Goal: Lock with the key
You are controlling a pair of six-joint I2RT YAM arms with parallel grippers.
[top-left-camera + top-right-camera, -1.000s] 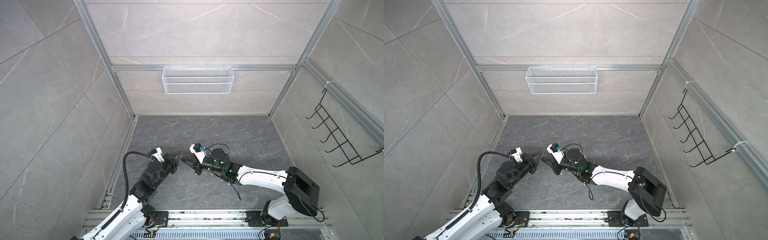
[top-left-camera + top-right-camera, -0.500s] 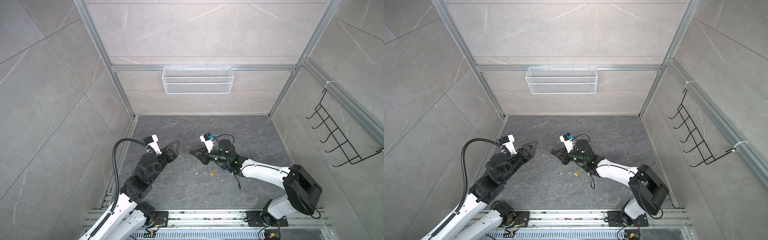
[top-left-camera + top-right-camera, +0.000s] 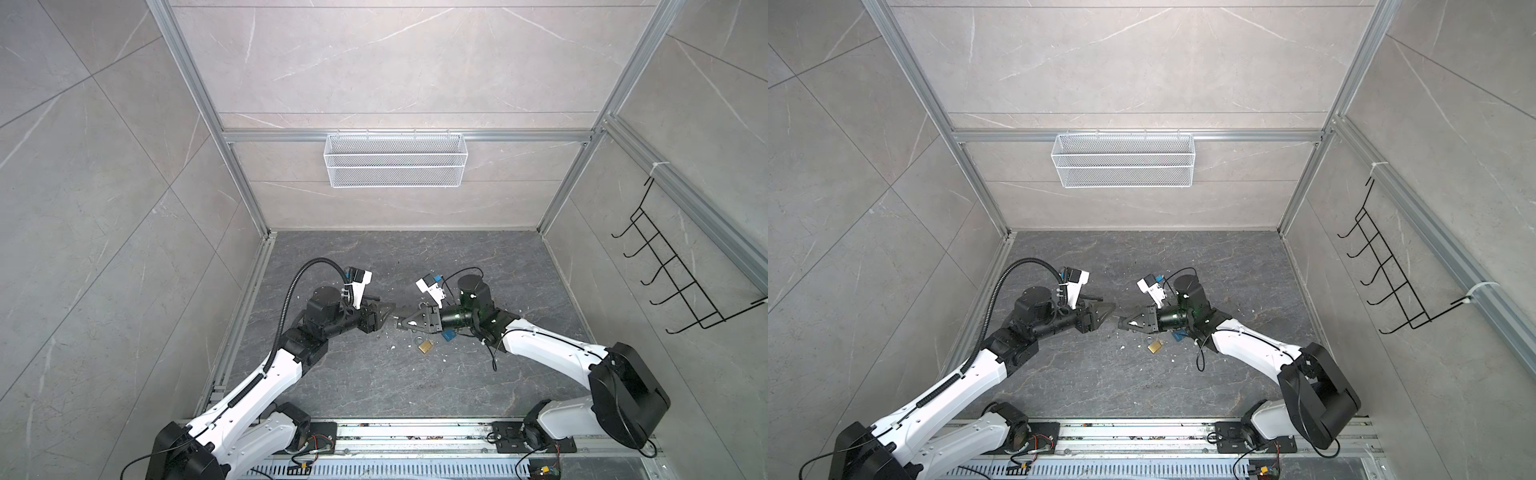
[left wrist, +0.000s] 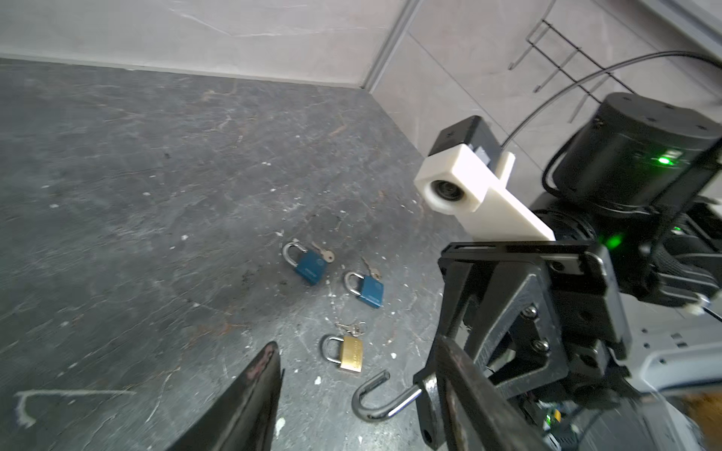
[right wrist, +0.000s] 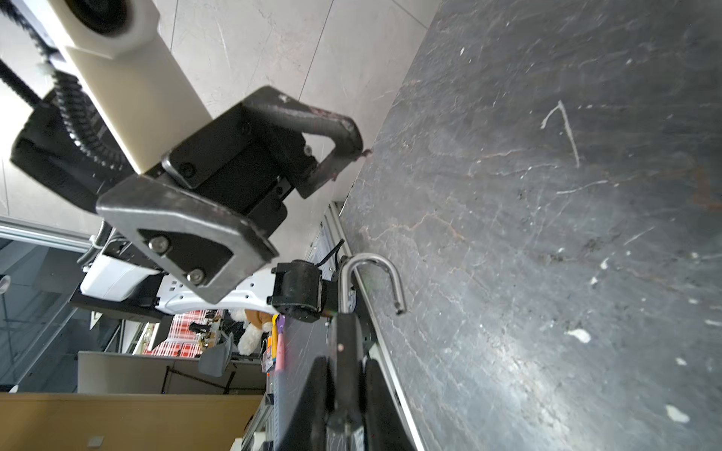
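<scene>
The padlock (image 5: pixel 344 285) is clamped in my right gripper (image 3: pixel 406 325) above the floor (image 4: pixel 156 195), with its shackle swung open (the body is hidden between the fingers). My left gripper (image 3: pixel 385 317) faces it just beside, spread and empty. Below lie a brass padlock (image 4: pixel 351 355) with keys (image 4: pixel 350 327) and two blue padlocks (image 4: pixel 310 267) (image 4: pixel 371 291).
</scene>
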